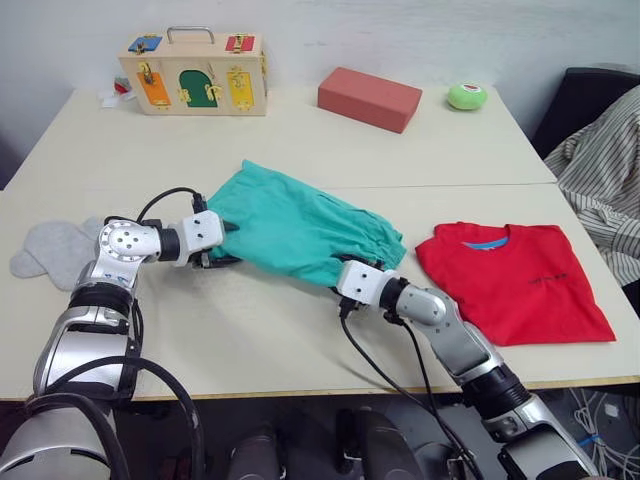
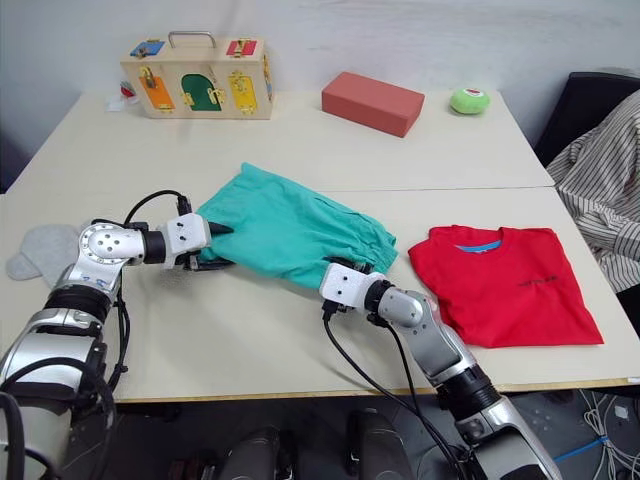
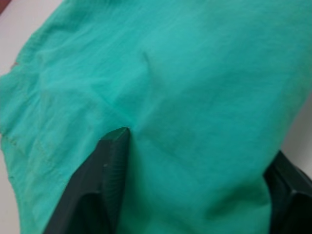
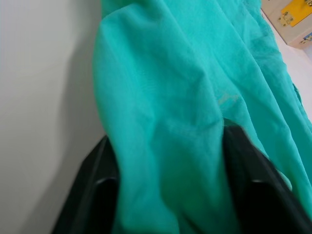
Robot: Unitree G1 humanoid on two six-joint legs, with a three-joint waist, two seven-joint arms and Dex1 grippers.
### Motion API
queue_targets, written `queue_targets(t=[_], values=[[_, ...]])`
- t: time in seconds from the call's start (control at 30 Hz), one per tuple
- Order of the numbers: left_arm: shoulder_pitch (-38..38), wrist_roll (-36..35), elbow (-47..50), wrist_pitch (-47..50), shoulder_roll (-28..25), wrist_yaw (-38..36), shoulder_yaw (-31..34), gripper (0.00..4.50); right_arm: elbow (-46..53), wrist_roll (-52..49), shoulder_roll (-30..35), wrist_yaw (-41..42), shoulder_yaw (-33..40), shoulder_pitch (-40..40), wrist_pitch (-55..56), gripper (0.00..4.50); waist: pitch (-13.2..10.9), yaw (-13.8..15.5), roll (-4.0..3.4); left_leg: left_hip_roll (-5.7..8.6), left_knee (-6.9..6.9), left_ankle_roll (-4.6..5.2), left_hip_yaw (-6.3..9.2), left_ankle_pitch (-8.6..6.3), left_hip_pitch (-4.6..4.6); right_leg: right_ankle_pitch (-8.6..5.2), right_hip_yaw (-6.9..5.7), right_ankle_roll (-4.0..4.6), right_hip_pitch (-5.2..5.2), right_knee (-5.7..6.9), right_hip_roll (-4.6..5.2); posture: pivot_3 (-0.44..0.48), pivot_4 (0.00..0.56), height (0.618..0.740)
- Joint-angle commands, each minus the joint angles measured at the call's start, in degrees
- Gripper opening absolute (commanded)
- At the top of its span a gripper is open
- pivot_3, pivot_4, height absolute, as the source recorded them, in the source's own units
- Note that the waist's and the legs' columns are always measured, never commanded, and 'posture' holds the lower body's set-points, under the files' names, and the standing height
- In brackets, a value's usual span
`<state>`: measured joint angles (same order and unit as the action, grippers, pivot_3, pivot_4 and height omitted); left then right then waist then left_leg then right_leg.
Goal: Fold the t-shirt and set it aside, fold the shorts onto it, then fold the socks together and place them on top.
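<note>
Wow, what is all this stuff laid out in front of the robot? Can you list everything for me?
shorts: one, teal-green, middle of the table, cloth between the fingers of both end effectors
t-shirt: one, bright red, folded, flat on the table at the robot's right
socks: light grey, near the table's left edge; count unclear
block: one, salmon-red, brick-shaped, far side of the table
ball: one, green, far right, beside the block
latch box: one, wooden with coloured doors and a metal handle, far left
striped fabric: grey-white, off the table's right edge
table: pale cream
left end effector: black fingers, closing on the shorts
right end effector: black fingers, closing on the shorts
</note>
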<state>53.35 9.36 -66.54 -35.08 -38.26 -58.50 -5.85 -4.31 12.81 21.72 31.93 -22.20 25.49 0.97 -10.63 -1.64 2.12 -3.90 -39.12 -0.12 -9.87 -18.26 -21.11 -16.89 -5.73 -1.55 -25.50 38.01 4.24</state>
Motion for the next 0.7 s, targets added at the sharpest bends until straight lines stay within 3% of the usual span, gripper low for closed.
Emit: queue_targets(t=[0.03, 0.1, 0.2, 0.33, 0.5, 0.6, 0.7], values=[[-2.94, -2.08, -1.47, 3.72, -0.84, -6.17, 0.72, 1.64, 1.32, -2.73, 0.98, 3.19, 1.48, -0.37, 2.44, 0.73, 0.00, -0.06, -0.01, 0.00, 0.00, 0.00, 0.00, 0.00, 0.00, 0.00, -0.09, 0.00, 0.00, 0.00, 0.00, 0.000, 0.150, 0.740], [-5.72, -6.14, 1.78, 5.49, -1.18, -10.40, 2.98, 0.99, 1.37, -4.39, 1.68, 5.77, 1.47, -0.28, 4.86, 0.01, 0.01, -0.43, -0.03, -0.01, 0.01, 0.00, -0.01, 0.00, 0.00, 0.00, -0.16, 0.00, 0.00, -0.01, -0.01, 0.000, 0.150, 0.740], [-12.59, -11.46, 11.93, 9.42, -2.64, -15.44, 5.12, 0.04, 0.99, -6.33, 2.88, 8.79, 1.77, 0.04, 8.57, 0.00, 0.00, -1.09, -0.04, -0.08, 0.05, -0.04, 0.00, -0.02, -0.02, -0.03, -0.13, 0.05, -0.02, -0.06, -0.03, 0.000, 0.150, 0.740], [-30.49, -19.83, 38.64, 20.33, -7.47, -17.31, 8.81, 0.02, -1.65, -9.56, 5.17, 14.15, 2.45, 1.16, 14.37, 0.00, -0.04, -2.27, -0.11, -0.16, 0.14, -0.12, 0.00, -0.09, -0.01, -0.06, 0.18, 0.09, -0.03, -0.12, -0.03, 0.000, 0.150, 0.740], [-51.92, -28.02, 68.09, 34.47, -10.59, -9.03, 19.12, 0.02, -6.14, -15.45, 7.02, 24.03, 1.98, 2.82, 21.09, 0.00, -0.10, -2.64, -0.20, -0.20, 0.16, -0.08, 0.05, -0.14, 0.01, -0.08, 0.25, 0.11, -0.01, -0.15, 0.02, 0.000, 0.150, 0.740], [-64.34, -29.64, 82.19, 39.36, -7.44, -2.16, 24.59, 0.02, -8.43, -18.74, 8.24, 30.37, 1.83, 3.34, 23.63, 0.00, -0.12, -1.97, -0.22, -0.19, 0.16, -0.05, 0.14, -0.15, -0.01, -0.08, 0.22, 0.11, 0.00, -0.18, 0.06, 0.000, 0.150, 0.740], [-71.99, -28.46, 88.53, 40.70, -4.12, 3.05, 27.39, 0.02, -8.17, -20.45, 10.27, 33.60, 2.57, 1.95, 22.50, 0.00, -0.13, -1.25, -0.23, -0.10, 0.16, 0.00, 0.17, -0.18, 0.05, -0.08, 0.22, 0.11, 0.06, -0.17, 0.17, 0.000, 0.150, 0.740]])
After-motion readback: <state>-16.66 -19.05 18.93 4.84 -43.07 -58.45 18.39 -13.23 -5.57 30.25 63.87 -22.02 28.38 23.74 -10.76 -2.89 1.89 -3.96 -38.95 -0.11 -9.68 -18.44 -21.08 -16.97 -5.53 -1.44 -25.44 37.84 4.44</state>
